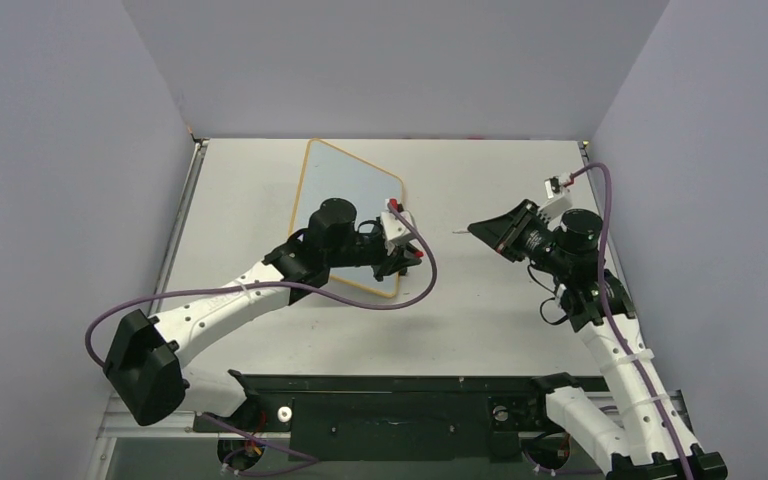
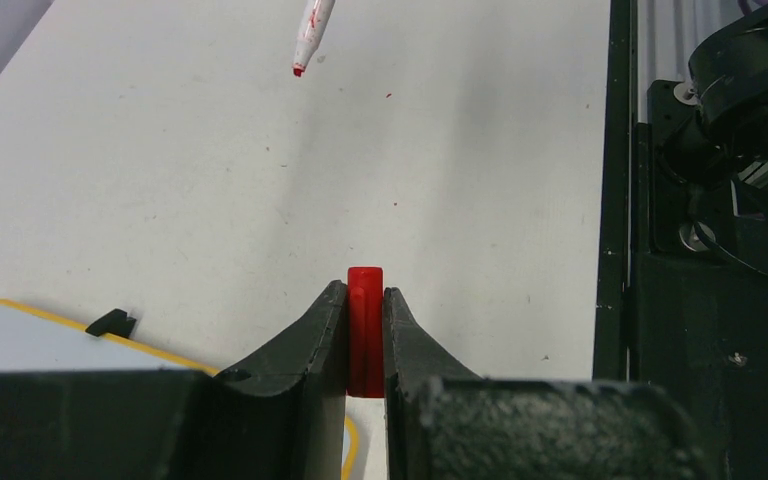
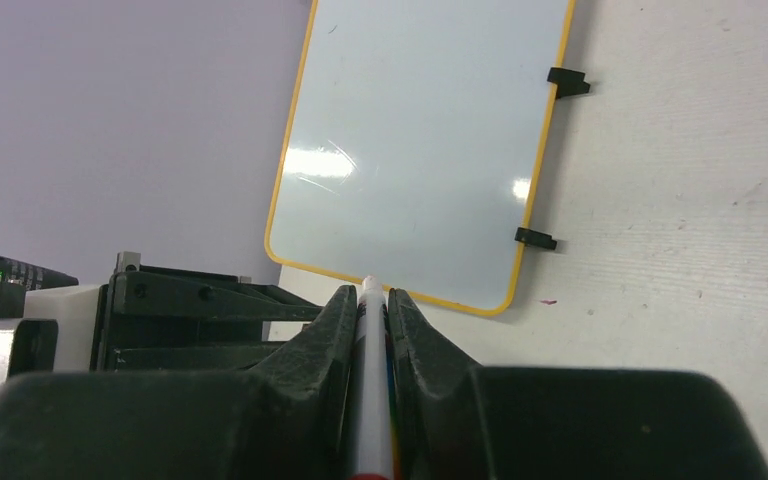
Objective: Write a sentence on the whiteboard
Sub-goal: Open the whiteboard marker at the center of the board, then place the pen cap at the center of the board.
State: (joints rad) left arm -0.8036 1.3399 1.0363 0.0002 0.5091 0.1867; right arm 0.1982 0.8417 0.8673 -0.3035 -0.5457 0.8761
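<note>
We see the whiteboard lying flat on the table, left of centre & toward the back, turned at an angle to the table edges. A thin orange frame runs round it. Two black clips sit on one long edge, clearest from the right wrist cam. The board face there is plain white w/ a patch of glare.

The left arm stretches over the near right part of the board & hides it in the top view. Left gripper: fingers pressed together on a small red cap, which stands btwn them w/ its end poking just past the fingertips. Below-left in that view we catch a rounded corner of the board w/ one clip, the frame running under the fingers.

The right gripper sits to the right of the board, apart from it & pointing toward it. It's pinching a white marker, barrel running lengthwise btwn the fingers. The left wrist cam shows the marker's bare red tip & red print on the barrel, out ahead of the cap w/ open table btwn them. The tip is up in the air, clear of the table. A few red specks dot the table near it.
</note>
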